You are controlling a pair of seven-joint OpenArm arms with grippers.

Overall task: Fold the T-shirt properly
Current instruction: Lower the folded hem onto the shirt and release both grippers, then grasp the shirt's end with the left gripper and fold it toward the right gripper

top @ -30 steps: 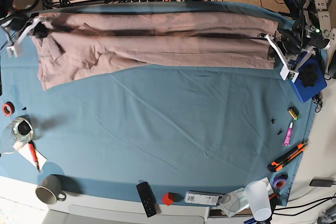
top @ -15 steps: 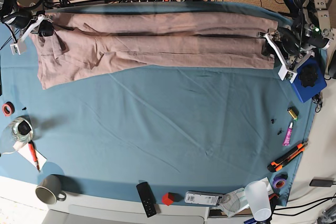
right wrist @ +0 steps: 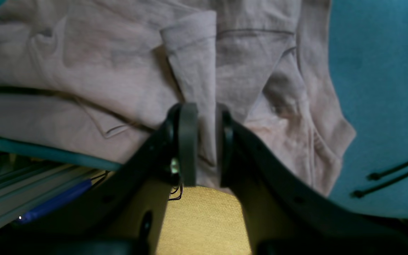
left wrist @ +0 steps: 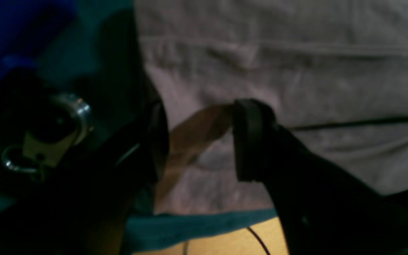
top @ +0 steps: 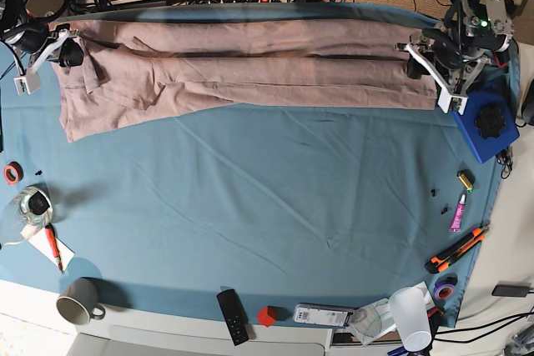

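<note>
So the dusty-pink cotton T-shirt [top: 250,68] lies as a long wrinkled band along the far edge of the teal table cloth [top: 275,206]. Left gripper [left wrist: 198,141] gapes empty over the right hem; right gripper [right wrist: 205,141] is slightly open over the left end. Looks mid-fold; next I'd regrip both ends for the crosswise fold.

Left claw [left wrist: 198,141] open, T-shirt [left wrist: 296,71] hem w/ tan strip betw pads, teal cloth [left wrist: 197,226] below

T-shirt [top: 250,68]: matt wrinkled cotton; tablecloth [top: 267,206]: matt.
</note>
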